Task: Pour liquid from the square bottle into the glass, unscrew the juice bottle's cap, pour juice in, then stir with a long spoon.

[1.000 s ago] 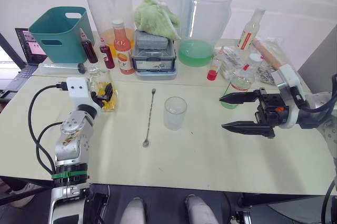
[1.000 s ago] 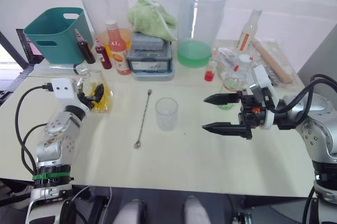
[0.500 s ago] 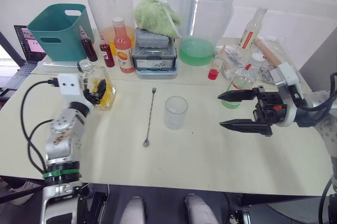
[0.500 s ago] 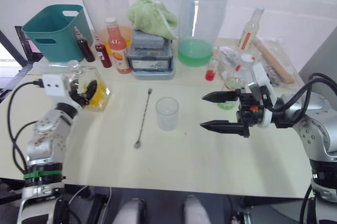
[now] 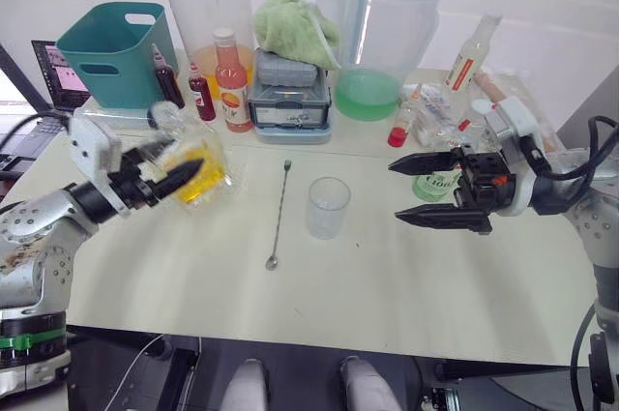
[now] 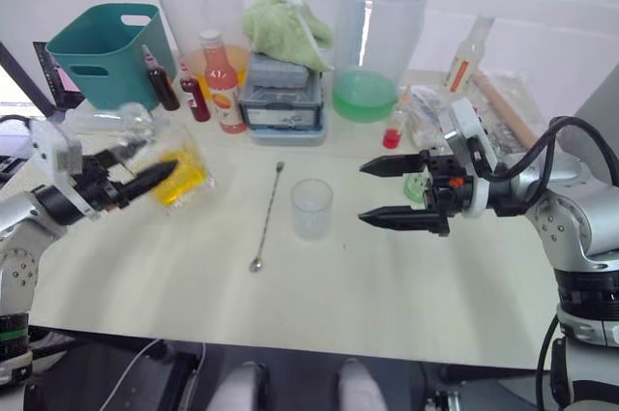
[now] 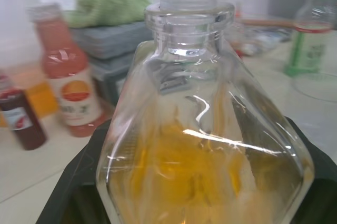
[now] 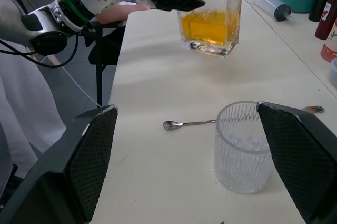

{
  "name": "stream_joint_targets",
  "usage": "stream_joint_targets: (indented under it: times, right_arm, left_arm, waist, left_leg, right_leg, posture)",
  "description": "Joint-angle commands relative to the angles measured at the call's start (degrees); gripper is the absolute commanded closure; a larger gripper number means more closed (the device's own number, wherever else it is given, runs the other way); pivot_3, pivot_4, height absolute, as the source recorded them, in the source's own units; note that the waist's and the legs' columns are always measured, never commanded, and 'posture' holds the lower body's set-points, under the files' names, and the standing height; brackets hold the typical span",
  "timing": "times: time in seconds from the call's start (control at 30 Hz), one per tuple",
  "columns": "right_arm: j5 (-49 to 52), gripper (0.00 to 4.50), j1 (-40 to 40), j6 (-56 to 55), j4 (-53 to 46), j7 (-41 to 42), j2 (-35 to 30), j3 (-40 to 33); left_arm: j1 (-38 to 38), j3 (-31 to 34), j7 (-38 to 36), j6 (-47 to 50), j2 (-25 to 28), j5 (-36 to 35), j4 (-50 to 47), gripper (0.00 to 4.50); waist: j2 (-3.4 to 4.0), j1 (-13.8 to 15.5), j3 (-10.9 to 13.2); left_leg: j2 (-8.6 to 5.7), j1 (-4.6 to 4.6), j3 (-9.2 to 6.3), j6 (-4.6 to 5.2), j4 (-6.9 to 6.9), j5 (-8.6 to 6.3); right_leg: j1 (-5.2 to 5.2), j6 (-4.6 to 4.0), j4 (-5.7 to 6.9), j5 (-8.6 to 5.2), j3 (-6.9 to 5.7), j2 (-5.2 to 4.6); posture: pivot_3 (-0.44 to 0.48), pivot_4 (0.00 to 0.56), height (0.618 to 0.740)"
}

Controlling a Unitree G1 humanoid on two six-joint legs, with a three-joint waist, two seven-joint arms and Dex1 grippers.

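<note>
The square bottle (image 5: 193, 161), clear glass holding yellow liquid, hangs above the table's left side with my left gripper (image 5: 186, 172) shut on its body. It also shows in the right wrist view (image 8: 210, 18), clear of the tabletop. The glass (image 5: 328, 208) stands at the table's middle, and the long spoon (image 5: 279, 218) lies just left of it. My right gripper (image 5: 395, 193) is open to the right of the glass, fingers (image 8: 295, 150) spread wide either side of it in the wrist view. Partly hidden behind that gripper stands the juice bottle (image 5: 443, 182).
Along the back stand a teal basket (image 5: 106, 48), two large clear jugs (image 5: 203, 5) (image 5: 387, 34), a green cloth on a grey box (image 5: 290, 29), an orange bottle with whitish cap (image 5: 230, 82), small dark red bottles (image 5: 198, 97) and a slim red-labelled bottle (image 5: 469, 53).
My left arm has lifted the square bottle off the table and swung out to the left. The right gripper has edged slightly toward the glass, still open.
</note>
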Motion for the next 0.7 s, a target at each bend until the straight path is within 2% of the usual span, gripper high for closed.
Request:
stream_joint_targets:
  times: [0.03, 0.27, 0.4, 0.6, 0.7]
  right_arm:
    - [1.2, 0.00, -0.8, 1.9, -0.5, 0.9, -1.5, -1.0]
    - [3.7, 0.00, -0.2, 6.3, -1.9, -0.9, -2.7, -3.0]
    - [5.3, 0.00, 1.5, 8.5, -3.6, -2.2, -4.0, -5.1]
    - [9.4, 0.00, 6.1, 12.5, -8.6, -6.8, -5.3, -10.8]
    - [11.5, 0.00, 9.1, 14.0, -11.3, -9.3, -5.9, -14.1]
  left_arm:
    - [-3.2, 0.4, -3.4, 1.4, 1.8, -5.0, -6.7, 1.70]
    - [-4.8, -7.7, -9.0, 11.1, 1.1, -14.0, -16.5, 1.70]
    - [-8.1, -13.0, -11.6, 13.2, -0.3, -15.3, -18.3, 1.70]
    - [-11.5, -21.8, -15.1, 9.2, -5.7, -9.7, -15.5, 1.70]
    - [-12.8, -25.8, -17.3, 3.0, -8.2, -2.8, -10.9, 1.70]
  waist:
    - [0.00, -0.1, 0.0]
    - [0.00, -0.1, 0.0]
    - [0.01, -0.2, 0.0]
    - [0.05, -0.1, 0.0]
    - [0.06, -0.1, 0.0]
  left_leg:
    - [0.02, 0.00, 0.00, 0.00, 0.01, 0.00]
    - [0.00, -0.03, -0.02, 0.00, 0.02, 0.00]
    - [0.00, -0.01, -0.08, 0.00, 0.03, 0.01]
    - [-0.02, 0.06, -0.08, 0.00, 0.09, 0.01]
    - [-0.03, 0.04, -0.10, 0.01, 0.09, 0.01]
  right_leg:
    - [0.00, 0.00, 0.00, 0.00, -0.01, 0.00]
    - [0.03, 0.00, -0.03, 0.00, -0.01, -0.01]
    - [0.02, 0.00, 0.06, 0.00, -0.03, 0.02]
    - [0.13, 0.01, 0.06, 0.00, -0.03, 0.02]
    - [0.11, 0.00, 0.06, 0.00, -0.03, 0.02]
  posture:
    - [0.000, 0.150, 0.723]
    - [0.000, 0.150, 0.723]
    - [0.000, 0.150, 0.723]
    - [0.000, 0.150, 0.723]
    - [0.000, 0.150, 0.723]
